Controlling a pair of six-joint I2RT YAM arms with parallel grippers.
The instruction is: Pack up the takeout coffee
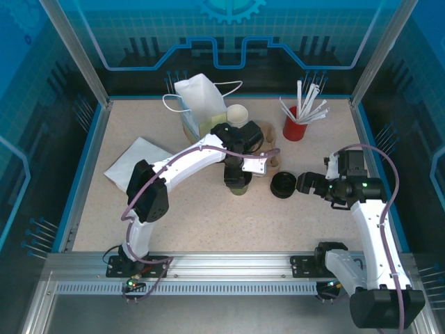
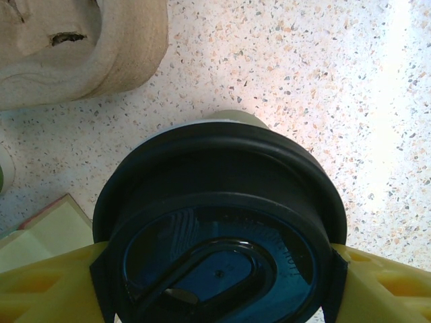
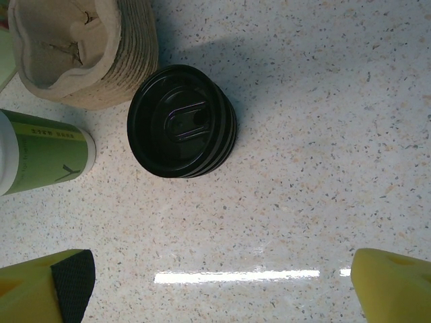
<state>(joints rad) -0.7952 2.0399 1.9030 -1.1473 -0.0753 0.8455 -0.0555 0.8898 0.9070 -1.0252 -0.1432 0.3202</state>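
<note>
Takeout coffee (image 2: 222, 168), rim apparently pinched by left tool (image 2: 219, 259); open table (image 2: 323, 81) beyond.

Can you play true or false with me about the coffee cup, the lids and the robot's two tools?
1. The left tool is clamped on the takeout coffee at its black lid. True.
2. The right tool is holding a black lid. False: it is wide open with nothing in it, and the stack of black lids sits on the table in front of it.
3. The red cup has white sticks poking out of it. True.
4. The takeout coffee is inside the white bag. False: the coffee is outside it, in the left tool, and the bag stands at the far side of the table.
</note>
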